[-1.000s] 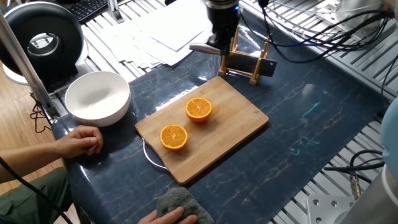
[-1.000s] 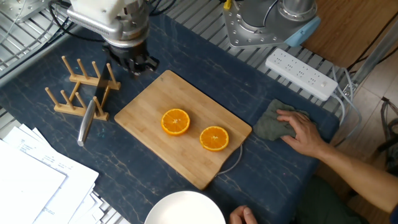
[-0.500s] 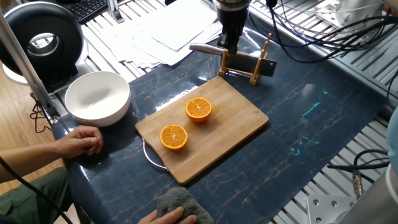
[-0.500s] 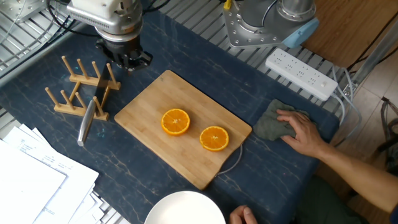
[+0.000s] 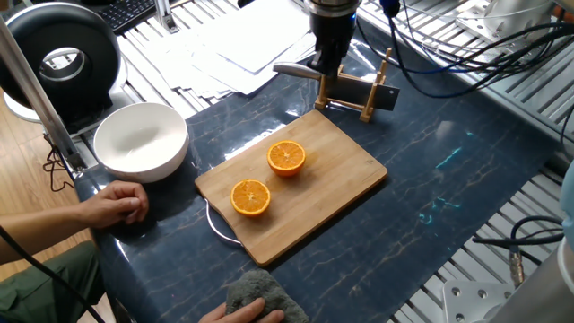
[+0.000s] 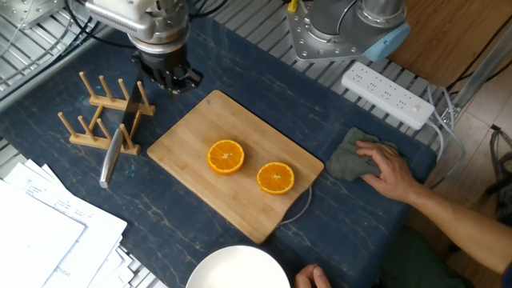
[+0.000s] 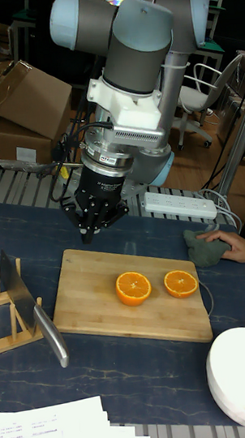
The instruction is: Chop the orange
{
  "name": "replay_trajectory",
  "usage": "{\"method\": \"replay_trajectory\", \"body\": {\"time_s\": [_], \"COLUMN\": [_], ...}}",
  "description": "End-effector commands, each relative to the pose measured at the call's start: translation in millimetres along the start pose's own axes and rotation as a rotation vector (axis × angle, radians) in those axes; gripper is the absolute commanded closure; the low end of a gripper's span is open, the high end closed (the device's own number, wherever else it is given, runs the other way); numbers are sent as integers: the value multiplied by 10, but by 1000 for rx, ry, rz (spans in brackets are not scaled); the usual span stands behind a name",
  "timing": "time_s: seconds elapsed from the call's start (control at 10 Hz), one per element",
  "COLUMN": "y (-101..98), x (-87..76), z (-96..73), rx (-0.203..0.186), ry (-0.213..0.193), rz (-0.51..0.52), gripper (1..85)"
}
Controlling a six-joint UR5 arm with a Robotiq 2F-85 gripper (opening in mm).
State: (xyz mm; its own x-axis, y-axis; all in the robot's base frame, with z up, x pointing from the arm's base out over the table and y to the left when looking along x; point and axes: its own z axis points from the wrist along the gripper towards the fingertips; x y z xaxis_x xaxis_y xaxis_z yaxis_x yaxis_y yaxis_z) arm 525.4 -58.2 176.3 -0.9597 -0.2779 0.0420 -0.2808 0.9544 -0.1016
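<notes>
Starting at the left of the tall fixed view, your knife [image 7: 36, 314] sits in the wooden rack [image 7: 7, 322], blade up in the slots and handle sloping down toward the table [image 7: 156, 378]. The gripper [image 7: 96, 220] hangs above the table between rack and board [image 7: 131, 304], holding nothing. Its fingers are grouped close together, closed.

The orange lies on the board as two halves, cut faces up: one half [image 6: 226, 157] near the board's middle, the other half [image 6: 276, 178] toward the corner nearest the cloth [image 6: 352, 158]. Each is a dome resting on its rind, so its axis runs straight up and neither half has a long side to line a blade against.

The risks, as I judge them:
- The knife can snag in the rack if you draw it out at an angle.
- A half can rock or slide on its rounded underside under the blade.
- A person's hand [image 6: 392, 170] rests on the cloth just beside the board, close to any cutting stroke.
</notes>
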Motion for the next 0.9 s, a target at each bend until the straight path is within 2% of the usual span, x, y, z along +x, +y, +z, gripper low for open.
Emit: {"method": "replay_trajectory", "body": {"time_s": [0.0,0.1,0.2,0.3,0.4,0.6,0.8], "y": [-191,-388,-541,-701,-814,-930,-1012], "x": [-4,-60,-76,-86,-112,-174,-196], "z": [23,110,221,314,420,572,704], "rx": [7,17,34,63,76,94,107], "ry": [-4,-26,-33,-35,-44,-62,-65], "rz": [-133,-210,-241,-268,-282,-309,-331], "gripper": [660,537,487,483,480,430,457]}}
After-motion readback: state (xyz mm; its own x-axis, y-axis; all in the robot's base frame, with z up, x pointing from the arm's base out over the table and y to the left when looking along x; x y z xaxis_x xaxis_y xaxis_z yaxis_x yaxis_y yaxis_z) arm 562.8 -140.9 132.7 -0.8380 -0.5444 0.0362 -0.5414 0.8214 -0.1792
